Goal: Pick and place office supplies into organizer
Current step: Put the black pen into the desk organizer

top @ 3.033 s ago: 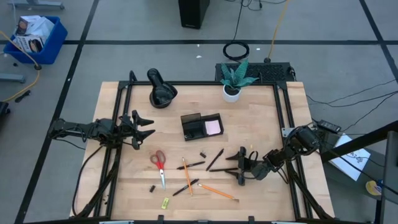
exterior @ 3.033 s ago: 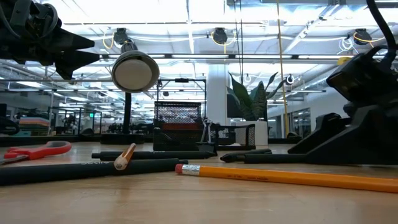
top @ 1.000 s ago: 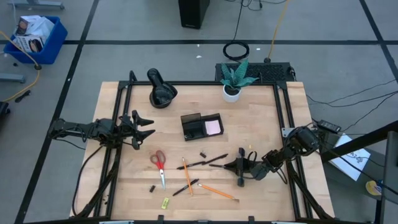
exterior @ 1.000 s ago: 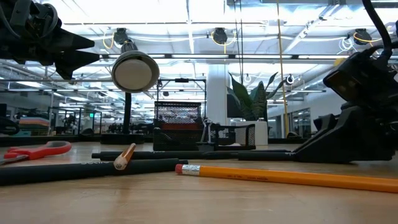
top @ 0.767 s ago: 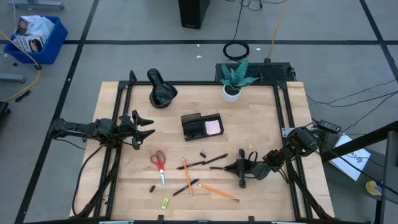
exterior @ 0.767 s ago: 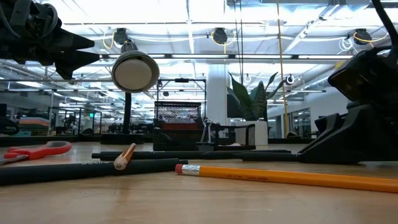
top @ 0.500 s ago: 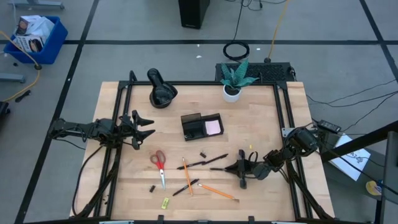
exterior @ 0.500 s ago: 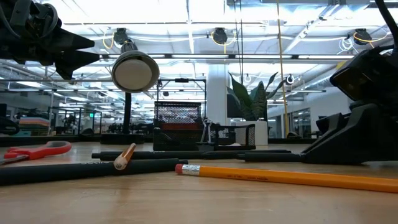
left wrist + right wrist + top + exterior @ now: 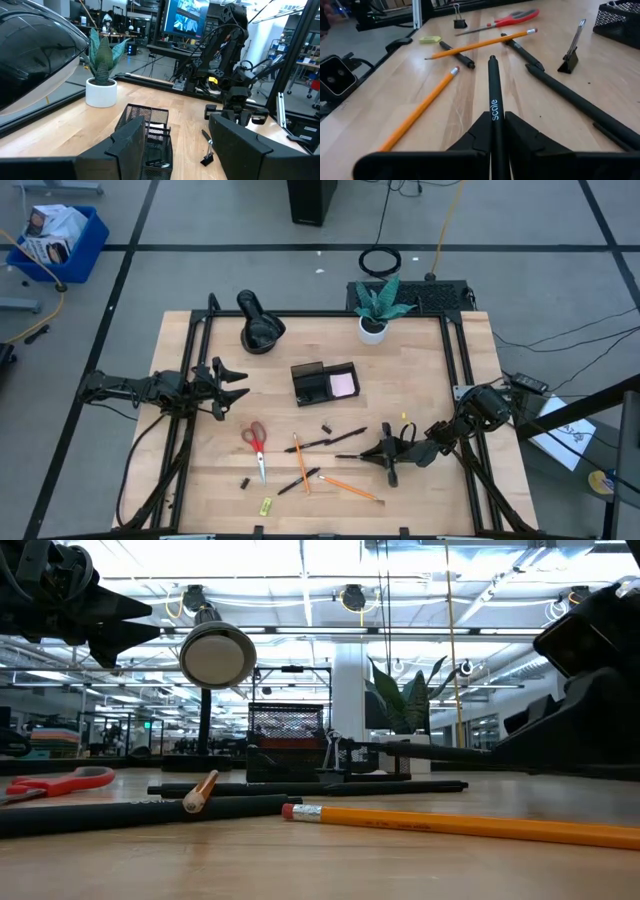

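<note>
Right gripper [image 9: 491, 131], lower right of high view: fingers clamped on a black pen [image 9: 493, 97], raised level off the tabletop [image 9: 400, 370], presumably for carrying to the organizer [image 9: 322, 382]. Organizer, centre: pink sticky-note pad [image 9: 343, 383] inside; other compartments unclear. Left gripper [image 9: 238, 385], left side: fingers spread, empty, waiting. Pencils [image 9: 348, 487], scissors [image 9: 256, 445] remain loose.

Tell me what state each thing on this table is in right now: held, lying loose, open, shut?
right gripper: shut on a black pen, lifted just off the table.
left gripper: open, empty, waiting at the table's left side.
organizer: upright, pink sticky-note pad in one compartment.
red-handled scissors: lying flat, blades closed.
orange pencils: lying loose.
other black pens: lying loose.
plant pot: standing upright.
</note>
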You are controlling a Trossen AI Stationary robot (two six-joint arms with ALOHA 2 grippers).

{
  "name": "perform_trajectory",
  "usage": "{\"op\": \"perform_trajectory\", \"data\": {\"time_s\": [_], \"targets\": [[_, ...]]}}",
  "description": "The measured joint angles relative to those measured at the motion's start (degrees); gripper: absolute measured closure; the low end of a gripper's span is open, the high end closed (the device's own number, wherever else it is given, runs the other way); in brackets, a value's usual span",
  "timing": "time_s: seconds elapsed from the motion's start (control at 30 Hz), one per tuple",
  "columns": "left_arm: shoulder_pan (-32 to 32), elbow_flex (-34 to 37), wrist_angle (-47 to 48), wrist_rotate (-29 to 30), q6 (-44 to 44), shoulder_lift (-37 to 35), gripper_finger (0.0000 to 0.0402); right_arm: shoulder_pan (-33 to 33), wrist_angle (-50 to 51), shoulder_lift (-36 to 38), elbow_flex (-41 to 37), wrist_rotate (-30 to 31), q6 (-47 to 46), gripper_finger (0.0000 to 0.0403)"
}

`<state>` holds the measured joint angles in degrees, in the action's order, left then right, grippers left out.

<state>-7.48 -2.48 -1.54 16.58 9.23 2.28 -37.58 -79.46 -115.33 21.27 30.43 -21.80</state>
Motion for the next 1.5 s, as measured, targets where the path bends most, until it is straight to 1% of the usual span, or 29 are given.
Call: {"op": "perform_trajectory", "data": {"time_s": [0.13, 0.3, 0.43, 0.67, 0.87, 0.93, 1.0, 1.13, 1.3, 1.5], "targets": [[0.02, 0.00, -0.02, 0.00, 0.52, 0.00, 0.0176, 0.00, -0.15, 0.00, 0.77, 0.59, 0.02, 0.0371], [0.02, 0.00, -0.93, 0.00, 8.23, 0.02, 0.0176, 0.07, -1.33, 0.02, 2.85, 0.86, 0.02, 0.0367], [0.02, -0.06, -2.60, 0.00, 9.05, 0.02, 0.0176, 0.09, -2.23, 0.09, 5.89, 0.93, 0.20, 0.0375], [0.02, -0.06, -9.87, -0.21, 10.86, 0.00, 0.0176, 1.24, -2.20, 0.09, 11.64, 0.99, 1.30, 0.0366], [0.01, -0.06, -10.83, -0.97, 12.42, 0.02, 0.0176, 3.78, -2.16, 0.11, 14.15, 1.00, 1.97, 0.0375], [0.00, -0.06, -12.64, 0.44, 12.47, 0.01, 0.0176, 4.80, -2.16, 0.11, 14.46, 1.02, 1.89, 0.0372], [0.00, -0.09, -12.84, 4.04, 12.33, 0.00, 0.0176, 5.76, -2.17, 0.11, 14.74, 1.02, 1.62, 0.0367], [0.00, -0.09, -11.94, 4.75, 16.57, 0.16, 0.0176, 7.52, -2.62, 0.11, 15.49, 1.02, 1.62, 0.0369], [-0.21, -0.06, -11.82, 4.24, 18.56, 2.61, 0.0176, 10.16, -5.29, 0.11, 16.25, 1.02, 1.55, 0.0373], [-0.26, -0.03, -12.93, 4.70, 21.22, 8.85, 0.0176, 13.52, -6.47, 0.13, 17.28, 0.95, 1.53, 0.0367]]}}
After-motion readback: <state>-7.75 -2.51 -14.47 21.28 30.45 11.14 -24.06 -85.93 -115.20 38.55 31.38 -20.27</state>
